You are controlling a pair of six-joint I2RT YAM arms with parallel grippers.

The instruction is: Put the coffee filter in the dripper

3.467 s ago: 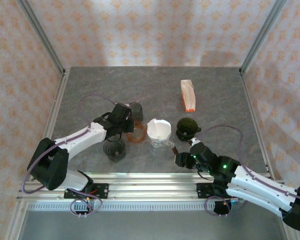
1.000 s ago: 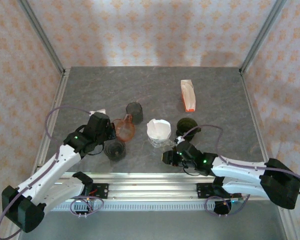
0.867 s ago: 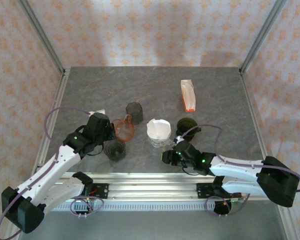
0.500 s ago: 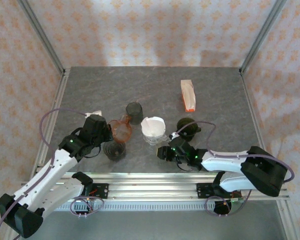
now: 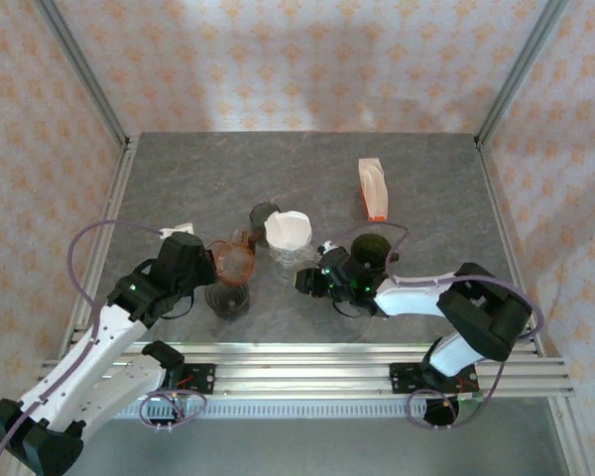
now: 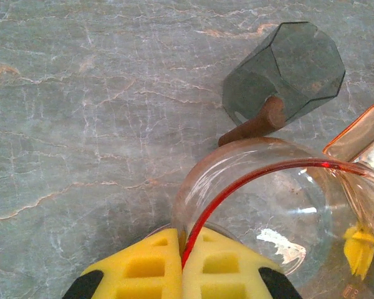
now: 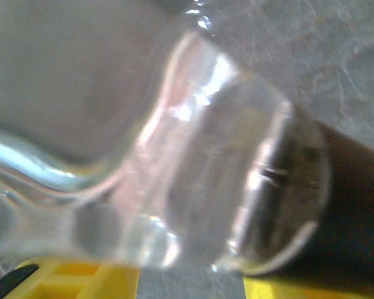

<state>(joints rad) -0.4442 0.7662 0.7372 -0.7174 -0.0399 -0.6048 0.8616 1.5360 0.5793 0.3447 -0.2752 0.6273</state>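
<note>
The orange dripper (image 6: pixel 255 187) is being pinched at its rim by the left gripper (image 6: pixel 182 242); the clear dripper (image 5: pixel 291 257) holding the coffee filter (image 5: pixel 289 228) is being clasped by the right gripper (image 5: pixel 310 282)

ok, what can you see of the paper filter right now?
The paper filter is a white cone, mouth open and facing up, rim slightly wavy. It sits upright in the clear glass dripper, which the right gripper grips from the near side. A dark grey cup stands close on its left; whether touching, I cannot tell.
</note>
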